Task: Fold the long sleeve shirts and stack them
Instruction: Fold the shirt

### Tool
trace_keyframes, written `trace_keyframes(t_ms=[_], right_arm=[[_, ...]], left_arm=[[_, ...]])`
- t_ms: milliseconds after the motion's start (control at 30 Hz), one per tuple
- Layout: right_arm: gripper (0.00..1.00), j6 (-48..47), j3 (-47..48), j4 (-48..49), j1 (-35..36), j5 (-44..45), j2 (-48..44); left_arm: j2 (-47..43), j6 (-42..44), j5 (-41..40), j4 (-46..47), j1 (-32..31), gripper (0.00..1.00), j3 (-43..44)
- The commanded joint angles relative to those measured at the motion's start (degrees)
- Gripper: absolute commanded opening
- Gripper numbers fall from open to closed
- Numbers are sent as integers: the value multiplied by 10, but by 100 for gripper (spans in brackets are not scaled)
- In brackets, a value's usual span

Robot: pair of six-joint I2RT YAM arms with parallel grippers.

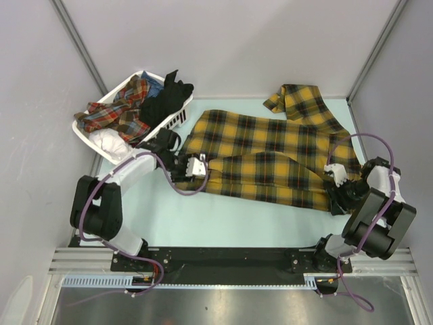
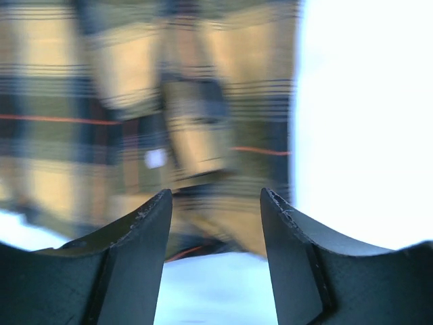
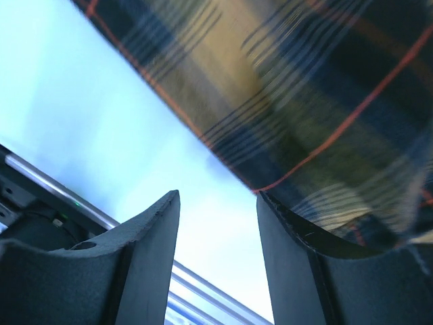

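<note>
A mustard-yellow and black plaid shirt [image 1: 270, 156] lies spread across the middle of the table, with one sleeve [image 1: 301, 101] reaching to the far right. My left gripper [image 1: 196, 166] is at the shirt's left edge. In the left wrist view it [image 2: 216, 193] is open, with a folded edge of the shirt [image 2: 196, 135] just beyond the fingertips and nothing between them. My right gripper [image 1: 336, 179] is at the shirt's near right corner. In the right wrist view it [image 3: 218, 193] is open and empty, and the cloth edge [image 3: 304, 101] lies by the right fingertip.
A white slatted basket [image 1: 91, 139] stands at the far left. It holds a red plaid garment [image 1: 115, 112], a black garment [image 1: 166, 98] and a white one [image 1: 111, 143]. Grey walls close in the left, back and right. A metal rail [image 1: 230, 261] runs along the near edge.
</note>
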Motion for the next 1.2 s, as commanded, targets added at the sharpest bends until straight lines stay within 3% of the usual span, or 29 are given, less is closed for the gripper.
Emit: trace_keyframes(t_ms=[0, 233, 300, 333, 367, 467, 600, 933, 1100, 1133, 1167], right_arm=[[55, -53, -32, 24, -6, 22, -35], [51, -34, -74, 92, 30, 62, -2], [44, -39, -82, 109, 34, 70, 0], [39, -42, -84, 111, 35, 72, 0], [30, -46, -88, 115, 38, 76, 0], [14, -65, -93, 112, 41, 88, -7], [2, -107, -113, 92, 38, 116, -25], [0, -259, -159, -92, -32, 156, -125], [0, -332, -187, -159, -63, 185, -187], [0, -334, -185, -165, -71, 185, -185], [0, -330, -179, -170, -72, 179, -182]], left_arm=[[-43, 12, -67, 30, -28, 59, -60], [-31, 29, -114, 67, -29, 58, -121], [-16, 23, -122, 84, -30, 54, -129], [-11, 20, -131, 96, -30, 50, -133], [-6, 21, -134, 96, -31, 38, -134], [-12, 16, -136, 88, -36, 15, -139], [-66, 40, -132, 54, -46, 0, -164], [-220, 69, -122, -133, -77, 0, -228], [-263, 89, -114, -170, -104, 0, -265], [-266, 92, -113, -168, -105, 3, -268], [-267, 90, -114, -164, -104, 12, -270]])
